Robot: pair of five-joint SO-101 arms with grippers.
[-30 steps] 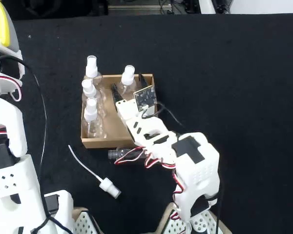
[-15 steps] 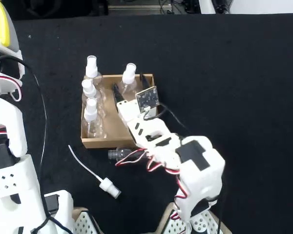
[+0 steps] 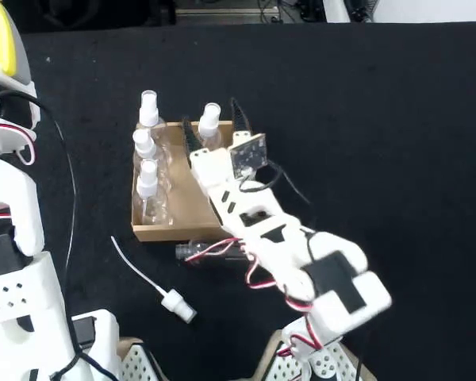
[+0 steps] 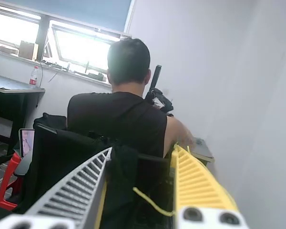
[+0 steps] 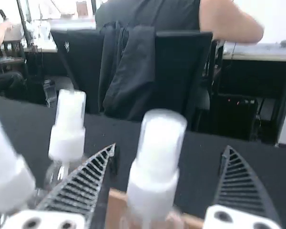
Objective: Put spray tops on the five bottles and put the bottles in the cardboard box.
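High view: right claw (image 3: 209,112) spread around boxed bottle (image 3: 209,133); arm (image 3: 262,226) overlaps seemingly capless bottle (image 3: 195,251); loose spray top (image 3: 177,303) nearby.

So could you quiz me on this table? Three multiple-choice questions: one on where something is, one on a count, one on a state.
1. Where is the loose spray top?
A. In the cardboard box
B. On the black table, outside the box
C. Between the right fingers

2. How many bottles stand in the cardboard box?
A. Two
B. Four
C. Five

3. How are the right fingers?
A. Open, either side of a capped bottle
B. Shut on a bottle
C. Shut on nothing

Answers:
1 B: it lies on the cloth with its tube stretched out.
2 B: four white tops rise from the box.
3 A: gaps show on both sides of the top.
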